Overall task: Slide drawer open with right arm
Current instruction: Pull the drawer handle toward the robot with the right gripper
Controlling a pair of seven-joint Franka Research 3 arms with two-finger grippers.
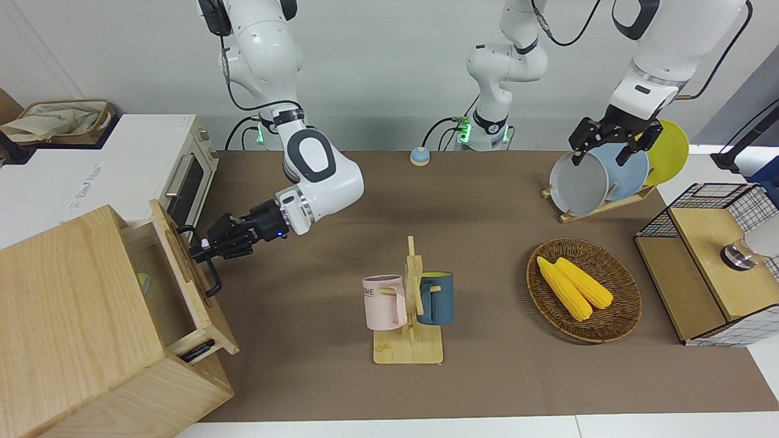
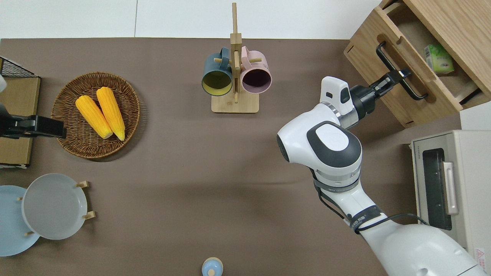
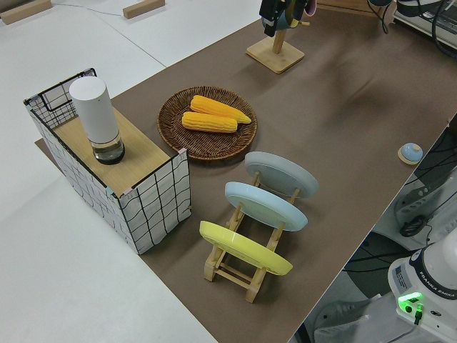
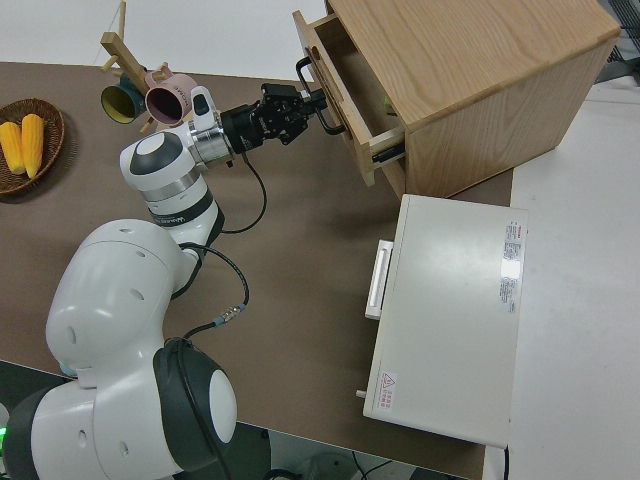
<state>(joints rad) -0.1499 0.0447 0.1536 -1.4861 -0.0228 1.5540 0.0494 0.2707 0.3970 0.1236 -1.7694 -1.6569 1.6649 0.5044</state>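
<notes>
Front view: the right gripper (image 1: 206,248) has its fingers closed on the black bar handle (image 1: 210,272) of the drawer (image 1: 182,286), which stands partly pulled out of the wooden cabinet (image 1: 67,316) at the right arm's end of the table.

Overhead view: the drawer's inside shows a green packet (image 2: 439,58), so the opening looks only partly done, with much travel left.

The left arm is parked.

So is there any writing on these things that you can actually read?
"ME" on the pink mug; the start of the word is hidden.
"TOSHIBA", faintly, on the toaster oven.
Warning labels on the oven top: too small to read.
Print on the right arm's cable strap and on the green packet in the drawer: unreadable.
</notes>
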